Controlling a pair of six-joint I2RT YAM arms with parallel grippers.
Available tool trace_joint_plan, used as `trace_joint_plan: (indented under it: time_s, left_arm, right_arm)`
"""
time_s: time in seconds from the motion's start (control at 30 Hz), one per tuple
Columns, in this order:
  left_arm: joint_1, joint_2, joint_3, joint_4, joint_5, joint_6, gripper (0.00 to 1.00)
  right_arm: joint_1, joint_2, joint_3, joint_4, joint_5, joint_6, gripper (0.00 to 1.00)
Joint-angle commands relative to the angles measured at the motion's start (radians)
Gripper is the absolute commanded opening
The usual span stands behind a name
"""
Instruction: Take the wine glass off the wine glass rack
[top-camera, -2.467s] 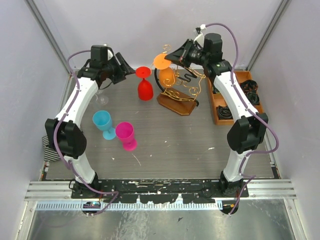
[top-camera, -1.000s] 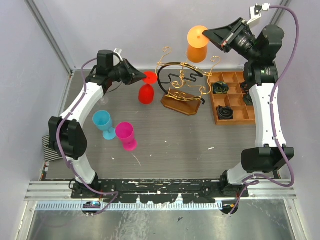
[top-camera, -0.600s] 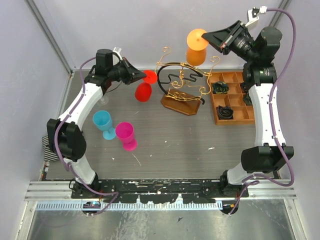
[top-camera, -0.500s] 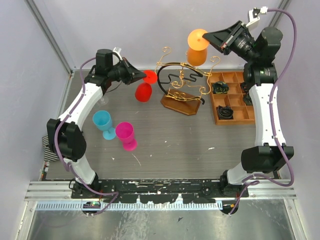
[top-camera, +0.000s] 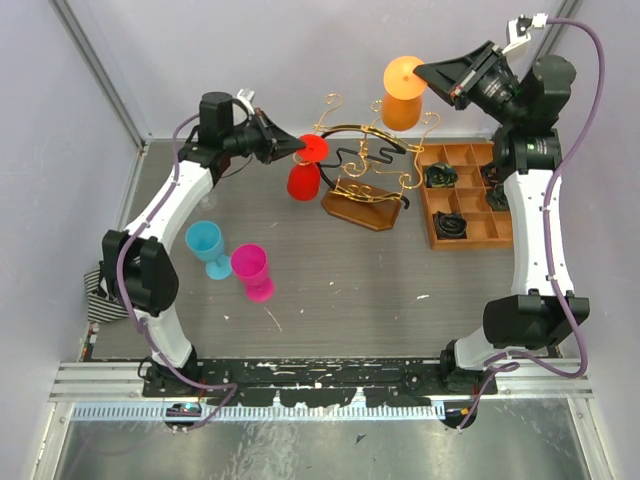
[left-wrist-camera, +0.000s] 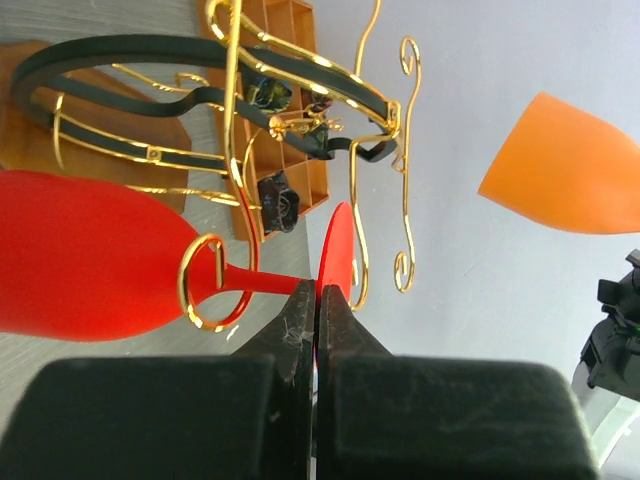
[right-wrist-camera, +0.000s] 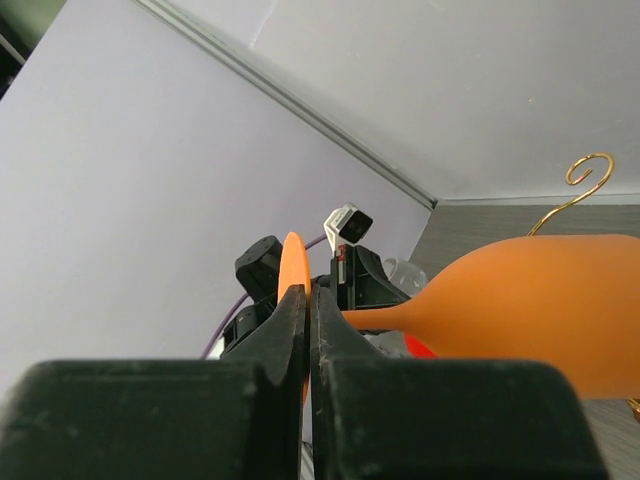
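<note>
The orange wine glass hangs in the air above and behind the gold wire wine glass rack. My right gripper is shut on its foot disc, and its bowl hangs down below the foot. My left gripper is shut on the foot of a red wine glass, held tilted against the rack's left side. In the left wrist view a gold curl of the rack crosses the red stem. Contact there cannot be told.
A blue glass and a pink glass stand on the table at the left. An orange-brown compartment tray with dark items lies right of the rack's wooden base. Walls close in behind and at both sides.
My left gripper closed on the red glass's foot and carried the glass right, up against the rack. The right arm lifted the orange glass up off the rack and to the right.
</note>
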Motion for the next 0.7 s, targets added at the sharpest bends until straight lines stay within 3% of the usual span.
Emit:
trace_joint_plan:
  time_s: [0.0, 0.17, 0.43, 0.6, 0.67]
  left_arm:
    - [-0.01, 0.081, 0.086, 0.06, 0.071, -0.062, 0.0]
    - [0.001, 0.129, 0.144, 0.062, 0.044, -0.053, 0.0]
    - [0.093, 0.025, 0.235, -0.153, -0.241, 0.245, 0.0]
    - [0.139, -0.089, 0.286, -0.262, -0.403, 0.435, 0.0]
    - [0.138, -0.125, 0.312, -0.3, -0.438, 0.505, 0.0]
  right_arm:
    - [-0.01, -0.033, 0.013, 0.073, -0.019, 0.008, 0.01]
    - [-0.016, -0.029, 0.017, 0.082, -0.024, 0.013, 0.01]
    - [-0.031, -0.036, 0.035, 0.075, -0.062, 0.002, 0.01]
    - [-0.032, -0.036, 0.132, -0.113, -0.08, -0.17, 0.01]
    - [-0.033, -0.043, 0.198, -0.3, -0.008, -0.32, 0.01]
